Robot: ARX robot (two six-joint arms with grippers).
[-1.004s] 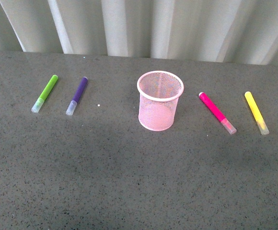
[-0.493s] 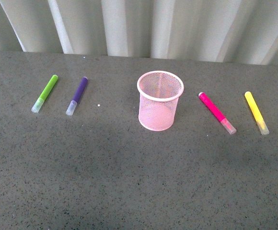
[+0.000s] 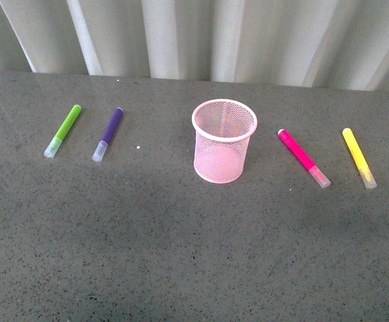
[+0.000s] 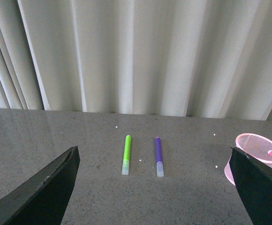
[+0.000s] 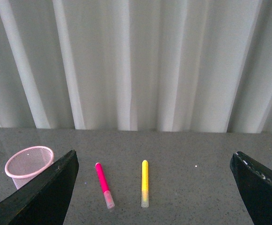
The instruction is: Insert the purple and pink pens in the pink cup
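The pink cup (image 3: pixel 225 141) stands upright and empty at the middle of the grey table. The purple pen (image 3: pixel 108 133) lies to its left, the pink pen (image 3: pixel 304 157) to its right. Neither arm shows in the front view. In the left wrist view my left gripper (image 4: pixel 157 187) is open and empty, well back from the purple pen (image 4: pixel 158 155), with the cup (image 4: pixel 258 154) by one finger. In the right wrist view my right gripper (image 5: pixel 154 187) is open and empty, back from the pink pen (image 5: pixel 104 184); the cup (image 5: pixel 28 164) shows beside one finger.
A lime-green marker (image 3: pixel 63 130) lies left of the purple pen and a yellow marker (image 3: pixel 359 157) lies right of the pink pen. White curtains (image 3: pixel 201 37) hang along the table's far edge.
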